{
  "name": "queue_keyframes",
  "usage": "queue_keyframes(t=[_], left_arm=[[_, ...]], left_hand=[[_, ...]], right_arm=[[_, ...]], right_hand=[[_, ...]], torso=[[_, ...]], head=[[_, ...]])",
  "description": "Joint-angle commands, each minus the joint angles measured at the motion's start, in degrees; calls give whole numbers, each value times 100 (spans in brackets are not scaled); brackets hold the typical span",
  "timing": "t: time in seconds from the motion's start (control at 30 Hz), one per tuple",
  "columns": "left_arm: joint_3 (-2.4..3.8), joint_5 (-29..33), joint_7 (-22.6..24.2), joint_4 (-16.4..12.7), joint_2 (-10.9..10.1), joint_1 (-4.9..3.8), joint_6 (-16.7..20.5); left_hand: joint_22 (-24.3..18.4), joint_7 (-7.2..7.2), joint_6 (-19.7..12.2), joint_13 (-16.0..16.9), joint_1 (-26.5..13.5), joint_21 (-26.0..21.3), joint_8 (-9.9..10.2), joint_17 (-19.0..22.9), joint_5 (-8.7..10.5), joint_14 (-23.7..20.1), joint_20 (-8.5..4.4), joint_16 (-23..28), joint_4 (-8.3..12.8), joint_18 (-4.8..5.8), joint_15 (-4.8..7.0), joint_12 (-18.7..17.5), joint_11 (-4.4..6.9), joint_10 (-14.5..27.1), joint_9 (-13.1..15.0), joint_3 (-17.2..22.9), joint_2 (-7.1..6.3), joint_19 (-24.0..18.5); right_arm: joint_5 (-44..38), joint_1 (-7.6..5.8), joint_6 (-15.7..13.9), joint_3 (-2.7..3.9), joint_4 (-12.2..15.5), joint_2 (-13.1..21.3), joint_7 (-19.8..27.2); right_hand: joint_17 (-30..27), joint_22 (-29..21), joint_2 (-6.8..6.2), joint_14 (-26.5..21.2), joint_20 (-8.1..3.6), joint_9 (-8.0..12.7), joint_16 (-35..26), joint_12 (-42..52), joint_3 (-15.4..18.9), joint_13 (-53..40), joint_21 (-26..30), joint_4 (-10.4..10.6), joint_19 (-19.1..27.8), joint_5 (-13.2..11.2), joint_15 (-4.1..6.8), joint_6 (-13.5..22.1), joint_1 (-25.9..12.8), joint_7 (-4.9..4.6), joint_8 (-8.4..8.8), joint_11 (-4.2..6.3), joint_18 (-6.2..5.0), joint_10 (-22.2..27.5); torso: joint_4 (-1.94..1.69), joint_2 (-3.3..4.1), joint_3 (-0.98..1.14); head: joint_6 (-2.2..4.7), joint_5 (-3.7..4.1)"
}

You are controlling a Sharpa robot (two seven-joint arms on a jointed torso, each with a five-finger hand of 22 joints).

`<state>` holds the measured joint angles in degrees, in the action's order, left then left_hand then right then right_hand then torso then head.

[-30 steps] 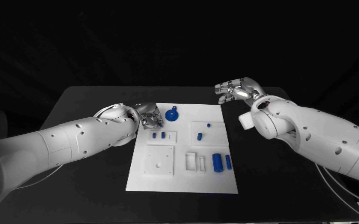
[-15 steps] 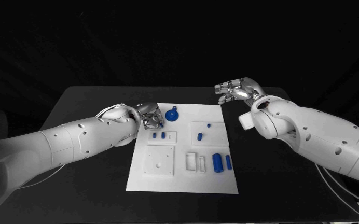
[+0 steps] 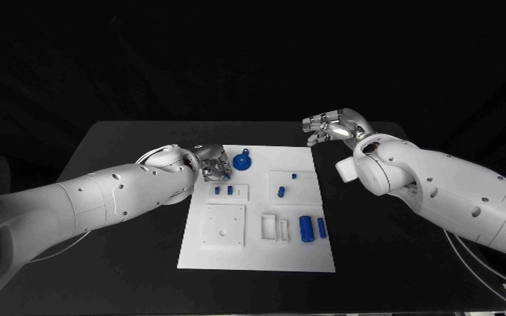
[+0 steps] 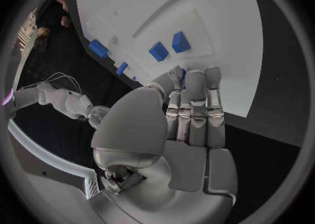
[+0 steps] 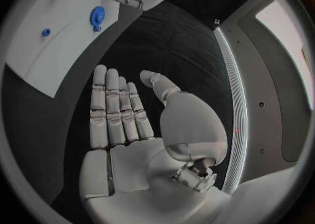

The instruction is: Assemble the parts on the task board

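The fingers of the silver left hand [image 3: 211,162] pinch a small blue piece [image 4: 182,73] over the white task board [image 3: 253,243], beside the round blue part [image 3: 243,161]. The silver right hand [image 3: 335,126] is partly open, holding nothing, above the black table [image 3: 126,148].

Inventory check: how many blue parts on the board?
7: round one at far edge, two blocks by the left hand, peg and slug mid-right, two cylinders near-right. Its fingers may hide another.
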<state>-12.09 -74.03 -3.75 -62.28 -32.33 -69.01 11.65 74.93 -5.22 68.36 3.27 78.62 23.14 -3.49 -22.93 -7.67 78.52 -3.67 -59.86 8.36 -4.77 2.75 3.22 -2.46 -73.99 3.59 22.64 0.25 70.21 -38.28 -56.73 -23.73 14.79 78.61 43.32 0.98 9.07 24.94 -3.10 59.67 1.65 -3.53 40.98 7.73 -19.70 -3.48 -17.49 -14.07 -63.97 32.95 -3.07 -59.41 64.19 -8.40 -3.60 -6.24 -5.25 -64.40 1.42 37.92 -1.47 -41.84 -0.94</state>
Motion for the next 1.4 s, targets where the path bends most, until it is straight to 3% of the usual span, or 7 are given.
queue_keyframes(t=[0.03, 0.3, 0.77, 0.9, 1.1, 1.4], left_arm=[[-50, -425, -146, -25, 24, 46, -409], [-109, -1076, -98, -81, 49, 46, -253], [-133, -1206, 119, -126, 33, 47, 263], [-133, -1186, 136, -141, 2, 47, 315], [-134, -1175, 114, -163, -34, 47, 300], [-133, -1170, -13, -159, -51, 47, 310]], left_hand=[[121, -20, 40, 5, 22, 32, -16, -6, -43, 6, 0, 17, 21, -104, -11, 10, 4, -26, 8, 35, 52, -37], [123, -12, 85, 6, 35, 55, -15, -2, -66, 11, 27, 24, 38, -131, -31, 10, 15, -81, 7, 29, 24, -62], [114, -50, -35, 6, 55, 60, -8, 12, -7, -21, 39, 53, 19, -141, -40, 10, -17, 17, 2, -22, -15, -83], [116, -71, -279, 6, 115, 53, -8, 19, 109, -72, 45, 76, 51, -130, -56, 12, -50, 140, -1, -85, -101, -116], [106, 25, -610, 4, 106, 13, -3, 30, 176, -129, 72, 96, 71, -124, -81, 9, -81, 287, -4, -182, -269, -148], [79, 87, -751, 4, 53, -124, -6, 51, 190, -148, 96, 100, 4, -120, -103, 8, -108, 373, -3, -261, -404, -91]], right_arm=[[-25, 2, 64, 3, 16, 1, 54], [-25, 2, 68, 3, 18, 2, 59], [-26, 2, 72, 3, 19, 6, 60], [-26, 2, 67, 3, 13, 8, 61], [-26, 2, 60, 3, 4, 3, 63], [-28, 3, 68, 3, -13, 2, 53]], right_hand=[[-8, 2, -51, -36, 1, -5, 33, -32, -36, 2, -14, -8, 24, 18, 2, -26, 19, 4, 4, 8, -75, -37], [-7, -34, -48, -33, 1, -5, 38, -32, -50, 2, -93, -2, 54, 27, 3, -34, 16, 6, 3, 9, -77, -42], [-7, -34, -48, -33, 1, -5, 38, -32, -50, 2, -93, -2, 54, 27, 3, -34, 16, 6, 3, 9, -77, -42], [-8, -46, -59, -38, 2, -4, 36, -35, -46, 2, -107, -2, 66, 27, 1, -24, 17, 3, 6, 7, -76, -36], [-10, -53, -63, -42, 5, -4, 33, -39, -42, 2, -107, 0, 71, 27, -2, -12, 14, -1, 5, 3, -75, -27], [-10, -53, -63, -42, 5, -4, 33, -39, -42, 2, -107, 0, 71, 27, -2, -12, 14, -1, 5, 3, -75, -27]], torso=[[-4, 0, -2], [2, 0, -5], [-1, 0, -1], [-2, 1, -2], [-5, -1, -5], [0, 2, -6]], head=[[-6, 4], [-12, -2], [-14, 10], [-11, 15], [-10, 15], [-22, 20]])
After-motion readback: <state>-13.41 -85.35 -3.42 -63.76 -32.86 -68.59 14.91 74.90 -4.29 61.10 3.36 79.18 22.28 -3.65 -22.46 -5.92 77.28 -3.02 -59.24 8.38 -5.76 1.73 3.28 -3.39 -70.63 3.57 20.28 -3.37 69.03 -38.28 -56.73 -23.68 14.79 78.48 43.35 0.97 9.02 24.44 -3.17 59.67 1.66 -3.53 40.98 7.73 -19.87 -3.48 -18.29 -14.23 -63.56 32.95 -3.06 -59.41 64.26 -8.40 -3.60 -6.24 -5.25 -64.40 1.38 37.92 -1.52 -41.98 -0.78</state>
